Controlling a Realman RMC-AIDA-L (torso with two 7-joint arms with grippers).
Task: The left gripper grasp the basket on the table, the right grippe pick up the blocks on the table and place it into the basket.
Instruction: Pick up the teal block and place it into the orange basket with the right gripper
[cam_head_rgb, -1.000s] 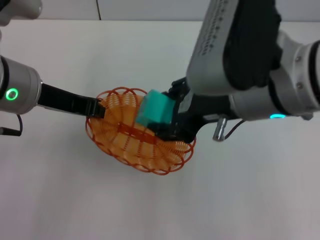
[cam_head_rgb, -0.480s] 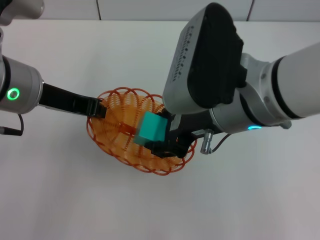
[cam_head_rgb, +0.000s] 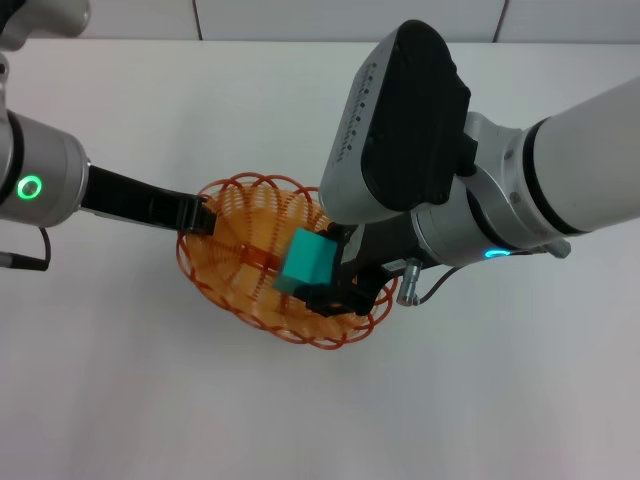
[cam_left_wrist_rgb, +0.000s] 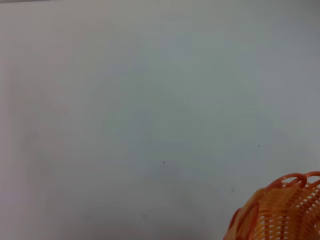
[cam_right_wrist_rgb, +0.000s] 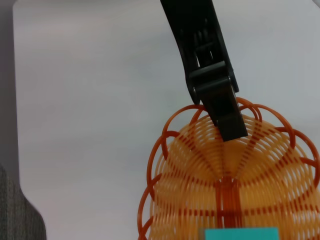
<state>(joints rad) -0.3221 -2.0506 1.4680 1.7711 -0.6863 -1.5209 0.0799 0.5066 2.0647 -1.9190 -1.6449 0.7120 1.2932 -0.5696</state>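
The orange wire basket (cam_head_rgb: 238, 272) is held up above the white table (cam_head_rgb: 140, 390). My left gripper (cam_head_rgb: 203, 218) reaches in from the left and is shut on the basket's left rim; the right wrist view shows that left gripper (cam_right_wrist_rgb: 227, 124) as a black bar clamped over the rim of the basket (cam_right_wrist_rgb: 200, 190). My right gripper (cam_head_rgb: 322, 274) hangs low inside the basket's right half, shut on the teal-green cube (cam_head_rgb: 307, 258). The cube's top edge (cam_right_wrist_rgb: 241, 233) shows just above the basket's bottom strip. The left wrist view catches only a corner of the basket (cam_left_wrist_rgb: 282, 212).
The bulky right arm housing (cam_head_rgb: 405, 125) hangs over the basket's far right side and hides part of the rim. A thin cable (cam_head_rgb: 440, 280) loops beside it. Bare white tabletop lies all around the basket.
The right gripper has come down with the cube, from above the basket's right rim to low inside it. The left gripper and basket have hardly moved.
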